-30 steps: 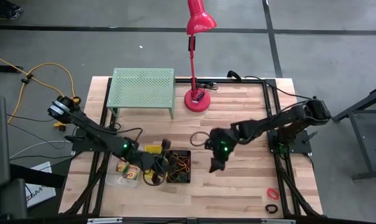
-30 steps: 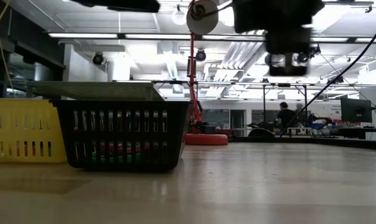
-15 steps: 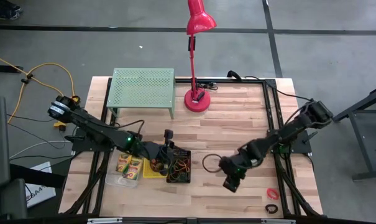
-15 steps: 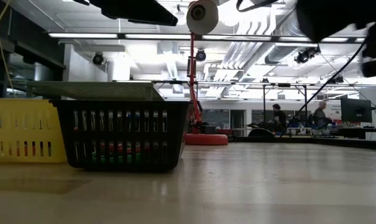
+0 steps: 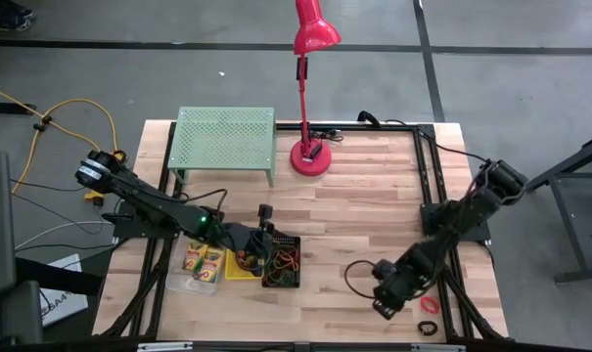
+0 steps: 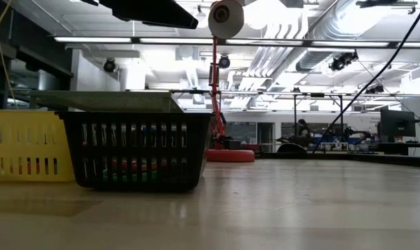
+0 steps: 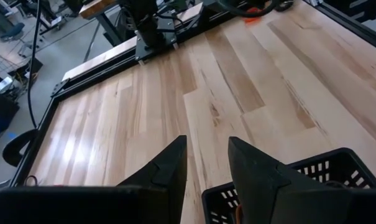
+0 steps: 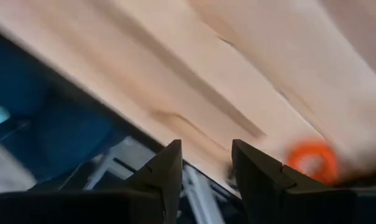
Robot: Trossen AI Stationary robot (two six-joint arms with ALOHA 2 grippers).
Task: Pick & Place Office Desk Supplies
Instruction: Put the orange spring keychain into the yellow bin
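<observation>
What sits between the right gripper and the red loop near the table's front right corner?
Nothing: in the high view only bare wood separates the right gripper from the red loop.

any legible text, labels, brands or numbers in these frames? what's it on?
None can be read.
Crayon boxes: green and red print, too small to read.
White sheet on the floor left of the table: dark marks, too small to read.
Black mesh bin, yellow bin, red lamp: no lettering visible.

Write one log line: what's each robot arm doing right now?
left gripper: open, empty, above black mesh bin | right gripper: open, empty, near red loop at table's front right | crayon boxes: in clear bin
</observation>
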